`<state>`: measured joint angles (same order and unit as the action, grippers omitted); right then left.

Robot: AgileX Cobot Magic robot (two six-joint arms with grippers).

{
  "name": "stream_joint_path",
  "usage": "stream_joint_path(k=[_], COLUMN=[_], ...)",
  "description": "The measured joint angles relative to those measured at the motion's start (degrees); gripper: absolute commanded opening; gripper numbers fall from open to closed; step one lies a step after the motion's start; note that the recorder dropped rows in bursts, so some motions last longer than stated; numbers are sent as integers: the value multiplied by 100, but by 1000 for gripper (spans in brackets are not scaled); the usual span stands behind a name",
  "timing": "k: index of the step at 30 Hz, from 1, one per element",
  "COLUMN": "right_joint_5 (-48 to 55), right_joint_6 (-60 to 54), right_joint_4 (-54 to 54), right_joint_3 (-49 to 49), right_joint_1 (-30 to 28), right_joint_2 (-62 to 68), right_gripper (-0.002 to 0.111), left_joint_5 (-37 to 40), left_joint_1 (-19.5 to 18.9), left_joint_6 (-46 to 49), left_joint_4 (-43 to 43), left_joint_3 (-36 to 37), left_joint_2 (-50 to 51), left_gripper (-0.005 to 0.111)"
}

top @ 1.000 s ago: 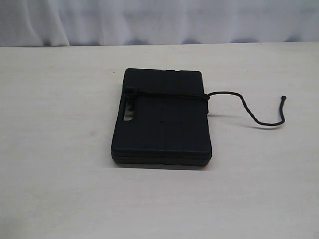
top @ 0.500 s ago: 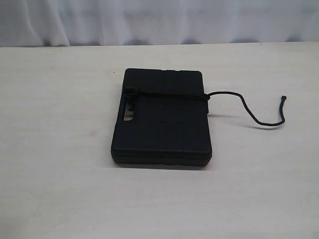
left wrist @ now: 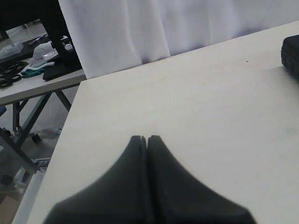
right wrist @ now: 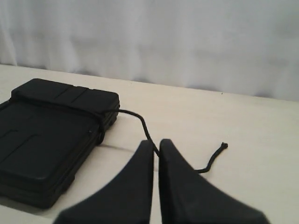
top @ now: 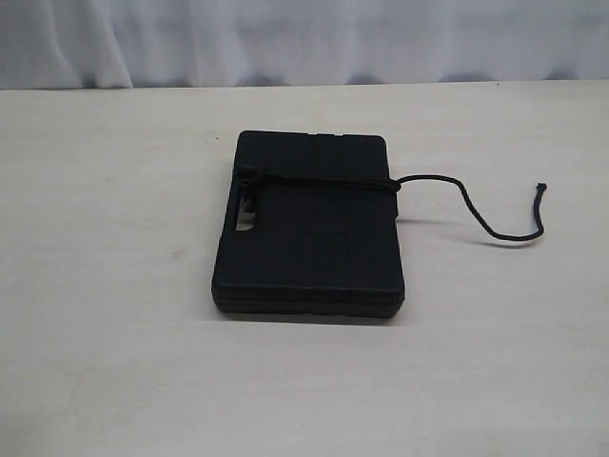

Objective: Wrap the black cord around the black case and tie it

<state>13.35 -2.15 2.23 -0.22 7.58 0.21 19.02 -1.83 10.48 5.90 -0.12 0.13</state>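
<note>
The black case lies flat in the middle of the pale table. The black cord crosses its lid near the far edge and is knotted at the right side. Its loose tail curls over the table to the right. Neither gripper shows in the exterior view. In the right wrist view, my right gripper is shut and empty, held up short of the cord on the table and pointing toward it, with the case beside it. My left gripper is shut over bare table, a corner of the case far off.
A white curtain hangs behind the table. In the left wrist view the table's side edge drops off, and beyond it stands another table with clutter on it.
</note>
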Motion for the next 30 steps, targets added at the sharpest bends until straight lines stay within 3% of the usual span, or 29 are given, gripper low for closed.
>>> stream_joint_path(k=[7,30], right_joint_5=[525,596], right_joint_6=[127,141], right_joint_4=[94,106], right_joint_3=[0,0], right_joint_1=[0,0], right_joint_2=[0,0], right_gripper=[4,4], left_joint_5=[0,0], left_joint_1=[0,0], left_joint_6=[0,0], left_joint_4=[0,0], left_joint_3=[0,0], left_joint_2=[0,0], left_gripper=[0,0])
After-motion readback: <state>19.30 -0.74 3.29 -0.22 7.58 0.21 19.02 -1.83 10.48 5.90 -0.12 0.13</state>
